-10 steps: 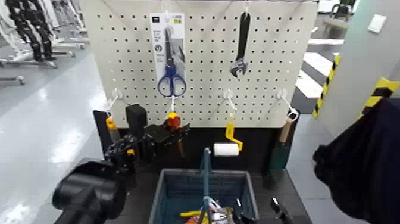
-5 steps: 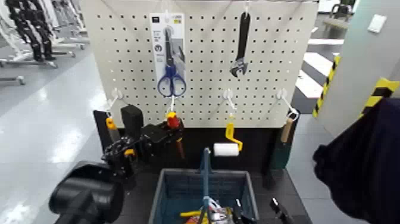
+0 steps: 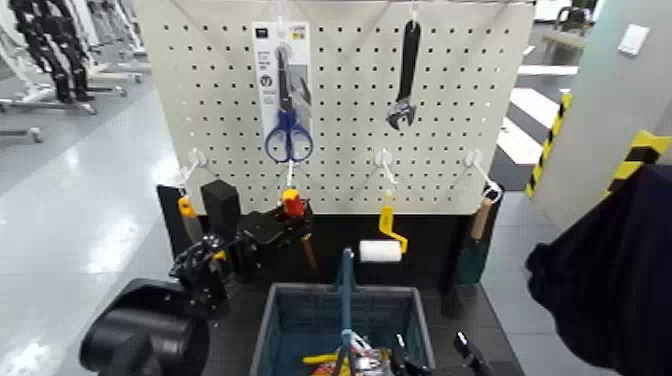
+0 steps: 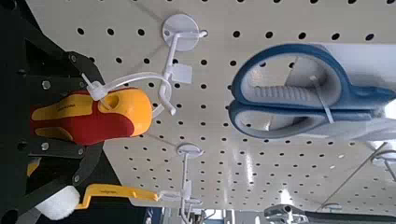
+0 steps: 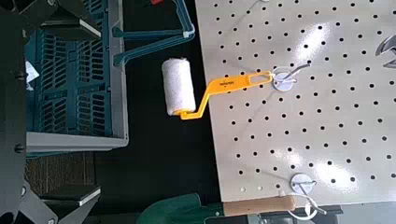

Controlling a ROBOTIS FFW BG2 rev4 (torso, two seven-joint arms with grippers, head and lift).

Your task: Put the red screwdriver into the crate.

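Observation:
The red screwdriver (image 3: 291, 205), red handle with a yellow band, hangs below a white hook on the pegboard, its thin shaft pointing down. My left gripper (image 3: 283, 222) is shut on its handle. In the left wrist view the handle (image 4: 89, 117) lies between the black jaws, and a white tie runs from it to the hook (image 4: 176, 37). The blue-grey crate (image 3: 300, 295) with its upright blue handle stands below and to the right; it also shows in the right wrist view (image 5: 75, 84). My right gripper (image 5: 14, 121) is open, beside the crate.
The white pegboard (image 3: 450, 100) carries blue scissors (image 3: 288, 135), a black wrench (image 3: 405, 90), a yellow-handled paint roller (image 3: 382, 245), a wooden-handled trowel (image 3: 480, 215) and an orange-handled tool (image 3: 185, 210). Several tools lie in the crate. A dark mass (image 3: 600, 270) fills the right.
My left arm's elbow has sunk down and to the left. The gripper has just shut on the screwdriver handle, which has barely moved from below the hook.

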